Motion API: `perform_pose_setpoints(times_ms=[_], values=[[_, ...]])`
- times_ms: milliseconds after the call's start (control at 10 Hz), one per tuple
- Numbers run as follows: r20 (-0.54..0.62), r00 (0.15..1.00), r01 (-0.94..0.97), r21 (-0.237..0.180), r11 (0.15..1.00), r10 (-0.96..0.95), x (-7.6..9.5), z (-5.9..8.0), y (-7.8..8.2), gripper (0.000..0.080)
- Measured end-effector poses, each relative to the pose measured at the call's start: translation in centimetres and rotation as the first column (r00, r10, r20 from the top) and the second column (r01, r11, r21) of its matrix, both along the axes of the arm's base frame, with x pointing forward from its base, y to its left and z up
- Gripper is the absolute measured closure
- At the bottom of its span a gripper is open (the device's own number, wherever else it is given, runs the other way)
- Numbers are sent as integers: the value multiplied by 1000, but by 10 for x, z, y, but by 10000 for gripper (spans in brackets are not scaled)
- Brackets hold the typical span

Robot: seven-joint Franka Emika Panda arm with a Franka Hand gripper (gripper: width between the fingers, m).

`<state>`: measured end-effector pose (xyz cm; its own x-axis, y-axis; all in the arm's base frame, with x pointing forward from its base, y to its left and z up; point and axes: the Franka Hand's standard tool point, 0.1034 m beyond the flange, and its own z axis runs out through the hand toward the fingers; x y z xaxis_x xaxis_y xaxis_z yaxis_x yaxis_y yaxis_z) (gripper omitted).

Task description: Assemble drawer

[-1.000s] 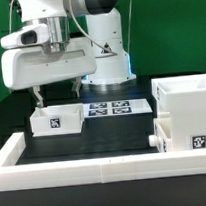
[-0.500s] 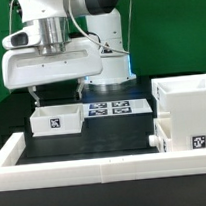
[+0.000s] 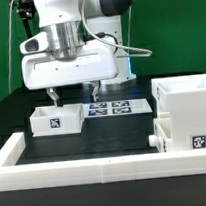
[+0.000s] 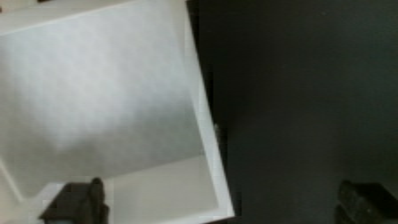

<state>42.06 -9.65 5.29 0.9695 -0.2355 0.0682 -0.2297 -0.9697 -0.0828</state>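
Drawer assembly, partway through. My tool (image 3: 74,93) hangs spread and empty above the loose small box (image 3: 57,120) on the counter (image 3: 104,137). The housing (image 3: 186,99) stands well apart and seems already to hold one knobbed box (image 3: 169,136). The loose one is yet to be fitted.

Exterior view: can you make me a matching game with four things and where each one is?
Things:
1 small open-top box
2 tall housing
3 marker board
4 gripper

Places:
A up in the air, fingers wide open
B at the exterior view's right
C at the exterior view's left, on the table
D lying flat in the middle, beside the small box

Pairs: 1-C, 2-B, 3-D, 4-A
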Motion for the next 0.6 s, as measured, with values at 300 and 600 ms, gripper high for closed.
perform_pose_setpoints(times_ms=[300,600], values=[[9,997,-77,-12,997,77,-1,-4,3,151],[3,984,-179,-21,984,179,-12,-15,9,151]])
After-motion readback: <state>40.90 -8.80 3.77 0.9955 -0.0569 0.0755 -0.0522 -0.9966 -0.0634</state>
